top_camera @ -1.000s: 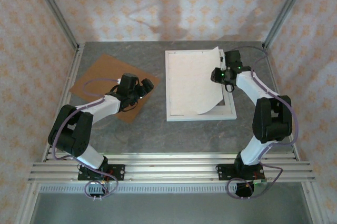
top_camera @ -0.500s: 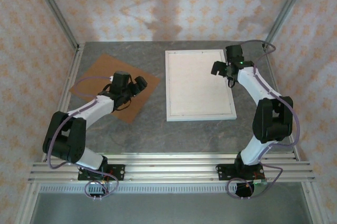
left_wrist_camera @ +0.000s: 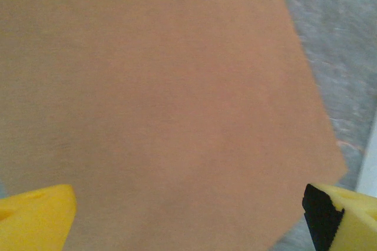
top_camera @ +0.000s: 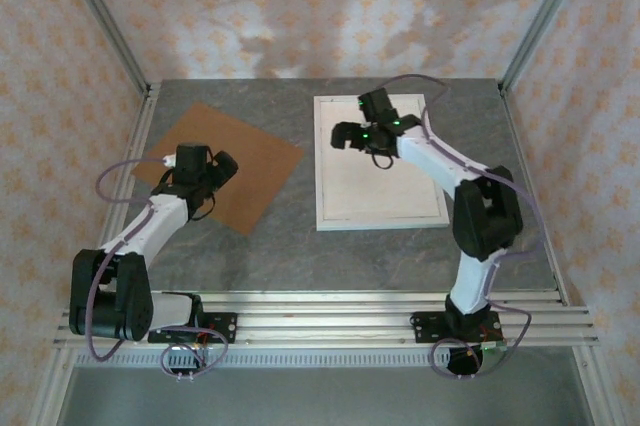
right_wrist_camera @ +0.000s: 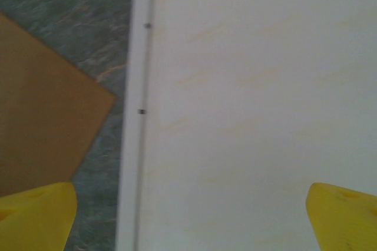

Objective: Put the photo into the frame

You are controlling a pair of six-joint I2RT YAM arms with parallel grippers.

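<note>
1. The photo lies flat, pale side up, inside the frame on the desk.
2. The right gripper hovers over its far-left part, jaws wide, empty.
3. The left gripper, also wide, hangs over a brown board to the left.

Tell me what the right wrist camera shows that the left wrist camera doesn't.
Right wrist's own: the frame, its white rail carrying two small dark marks, and the pale photo lying flat inside it. Left wrist's own: the brown backing board seen close, middle to corner, plus a white sliver at the right edge too thin to name. Shared: the backing board, the grey marbled table, and open yellow fingers, the right hand above the frame, the left hand above the board.
</note>
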